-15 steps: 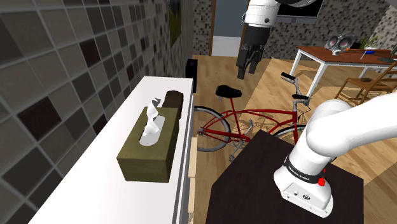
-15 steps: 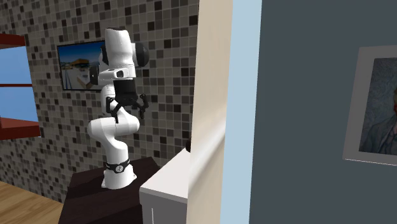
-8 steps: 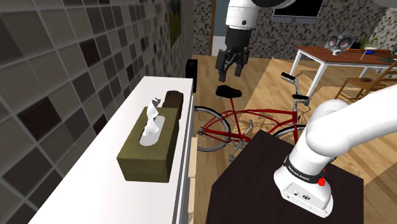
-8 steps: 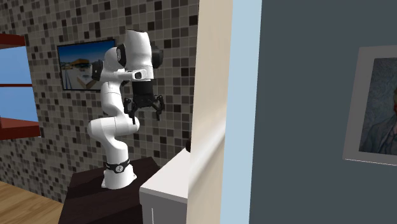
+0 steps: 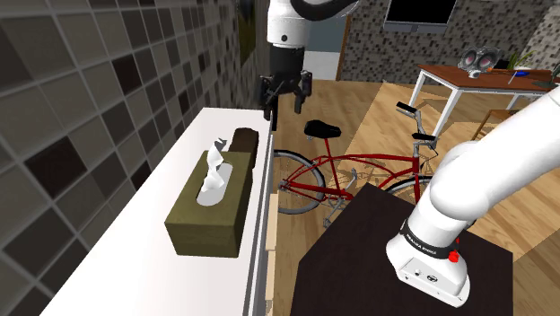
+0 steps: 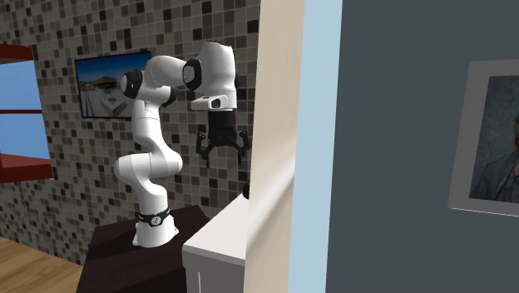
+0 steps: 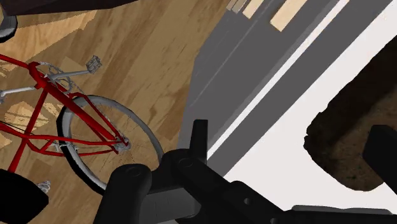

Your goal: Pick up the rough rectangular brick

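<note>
- The gripper (image 5: pixel 284 100) hangs in the air over the far end of a white counter (image 5: pixel 153 251), pointing down, its fingers spread apart with nothing between them.
- The brick (image 5: pixel 245 142), dark brown and rough, lies on the counter just behind an olive tissue box (image 5: pixel 208 215), close to the counter's edge on the shoulder view's right.
- In the shoulder view the gripper is above the brick and a little to its right, well clear of it.
- In the wrist view the brick (image 7: pixel 347 137) lies on the white top beside one finger, which overlaps its edge; the other finger (image 7: pixel 200 137) is over the counter's grey side.
- A red bike (image 5: pixel 359 175) stands on the wooden floor beside the counter.
- In the second exterior view the arm bends over from its dark stand (image 6: pixel 108 241), and the gripper (image 6: pixel 223 150) shows wide open beside a beige wall edge.
</note>
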